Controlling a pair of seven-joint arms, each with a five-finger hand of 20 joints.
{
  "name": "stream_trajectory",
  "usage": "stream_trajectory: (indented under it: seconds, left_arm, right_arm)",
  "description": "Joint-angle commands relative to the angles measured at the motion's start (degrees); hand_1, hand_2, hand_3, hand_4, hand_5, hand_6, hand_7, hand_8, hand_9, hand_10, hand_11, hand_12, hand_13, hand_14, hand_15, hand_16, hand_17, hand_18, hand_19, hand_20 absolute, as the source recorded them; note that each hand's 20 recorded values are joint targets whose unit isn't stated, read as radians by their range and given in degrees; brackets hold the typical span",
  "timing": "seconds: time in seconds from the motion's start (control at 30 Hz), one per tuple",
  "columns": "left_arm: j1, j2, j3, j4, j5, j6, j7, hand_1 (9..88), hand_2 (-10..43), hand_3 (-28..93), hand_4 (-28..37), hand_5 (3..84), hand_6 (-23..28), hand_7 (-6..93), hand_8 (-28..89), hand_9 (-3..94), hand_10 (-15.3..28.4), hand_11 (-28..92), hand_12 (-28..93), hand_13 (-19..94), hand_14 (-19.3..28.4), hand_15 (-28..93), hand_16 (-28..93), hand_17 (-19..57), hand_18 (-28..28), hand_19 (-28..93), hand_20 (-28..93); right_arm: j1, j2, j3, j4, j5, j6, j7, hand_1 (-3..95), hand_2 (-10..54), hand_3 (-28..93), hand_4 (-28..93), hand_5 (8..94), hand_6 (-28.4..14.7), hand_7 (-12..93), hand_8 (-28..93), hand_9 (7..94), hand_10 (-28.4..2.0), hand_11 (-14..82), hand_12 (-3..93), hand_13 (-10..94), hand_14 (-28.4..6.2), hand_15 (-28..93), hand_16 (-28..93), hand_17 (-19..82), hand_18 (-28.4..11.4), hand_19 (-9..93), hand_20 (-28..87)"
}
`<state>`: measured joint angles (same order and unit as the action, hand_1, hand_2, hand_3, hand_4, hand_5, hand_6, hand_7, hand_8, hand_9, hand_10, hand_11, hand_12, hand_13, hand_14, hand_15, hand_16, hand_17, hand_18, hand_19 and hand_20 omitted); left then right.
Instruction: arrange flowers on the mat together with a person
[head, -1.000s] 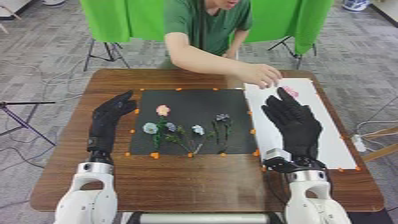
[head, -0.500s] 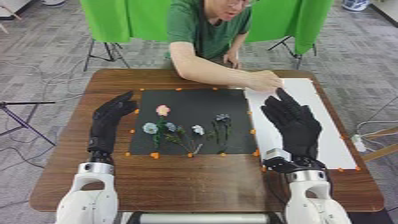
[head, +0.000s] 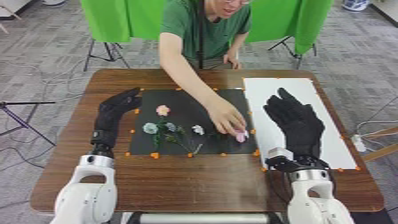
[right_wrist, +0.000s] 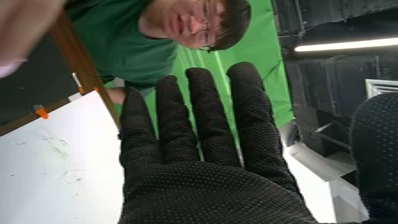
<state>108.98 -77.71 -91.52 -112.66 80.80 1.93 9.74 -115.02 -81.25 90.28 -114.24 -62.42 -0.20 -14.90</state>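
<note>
At the far left, one left robot hand (head: 112, 111) is held with its fingers partly curled close together, nothing gripped, above the desk (head: 195, 182) and just outside the one black mat (head: 182, 105). To the right of that robot hand, four blooms can be counted on the mat: one large pale blue flower (head: 150, 128), one salmon flower (head: 163, 110) set farther from the robot, one smaller bluish flower (head: 171, 127) and one whitish flower (head: 197, 130). Their dark stems are crowded together, so these cannot be counted.

Between the two robot hands, nearer the right one, one pink flower (head: 241, 135) is pinched by the fingertips of a person's hand (head: 226, 116) over the mat's right part. The mat behind that hand is partly hidden.

Farther right, one right robot hand (head: 297, 122) is held open above the one white sheet (head: 339, 150), its fingers straight and slightly spread, nothing grasped. In the right wrist view, the thumb is seen well apart from the straight fingers of the right robot hand (right_wrist: 209, 192), and faint marks are seen on the sheet beside it.
</note>
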Motion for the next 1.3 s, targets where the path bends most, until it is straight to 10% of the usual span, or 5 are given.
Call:
stream_trajectory:
  seconds: [0.03,0.13,0.23,0.43,1.3]
  left_arm:
    - [-0.42,0.15,0.27,-0.06,0.19,-0.95,0.23,26.8,3.6,65,-18.9,48.9,4.1,11.5,-5,46.9,13.7,20,16,38,18.5,24,3,5.4,14.2,16,21]
    - [-0.1,0.19,0.63,-0.55,0.41,0.42,-0.84,27.0,3.6,65,-19.0,49.0,4.1,11.5,-5,46.9,13.8,20,16,38,18.6,24,3,5.4,14.2,16,21]
    - [0.33,0.7,2.72,-2.99,4.34,9.59,-8.54,27.1,4.3,64,-19.5,49.3,4.3,11.5,-5,47.5,14.1,20,16,38,18.8,25,3,5.2,14.5,17,21]
    - [0.48,0.46,2.7,-3.3,-2.39,11.36,-11.43,27.8,6.4,62,-19.6,50.9,5.7,12.3,-5,48.2,15.1,21,15,38,19.5,26,2,4.1,15.0,19,21]
    - [1.48,-1.68,-1.96,-1.72,-1.97,-4.96,-6.68,27.7,4.5,63,-18.0,49.2,5.3,11.0,-5,46.4,14.6,20,15,37,19.6,27,1,3.2,14.9,21,19]
  right_arm:
    - [-0.1,0.47,-0.09,-0.39,-0.01,0.38,-0.04,5.6,5.7,76,-17,47.4,-0.1,8,-7,45.1,-13.9,5.4,13.2,32,-12.4,11,15,19,-15.3,3,28]
    - [-0.17,0.57,-0.25,-0.49,0.05,0.68,0.12,5.6,5.7,76,-17,47.5,-0.1,8,-7,45.1,-13.8,5.5,13.2,32,-12.4,11,15,19,-15.3,3,28]
    - [-0.05,0.57,-0.31,-0.56,0.11,0.56,0.14,5.6,5.8,76,-17,47.7,-0.2,8,-7,45.2,-14.0,5.4,13.1,32,-12.4,11,15,19,-15.3,3,28]
    - [-0.18,0.61,-0.37,-0.78,0.03,1.02,0.08,5.7,5.8,76,-17,47.9,-0.2,8,-7,45.2,-13.9,5.5,13.2,32,-12.5,11,15,19,-15.2,3,28]
    - [-0.66,0.47,-0.48,-0.96,0.01,1.74,0.43,5.5,6.0,76,-17,48.3,-0.2,9,-7,45.4,-14.0,5.5,13.2,32,-12.6,10,16,19,-15.1,3,28]
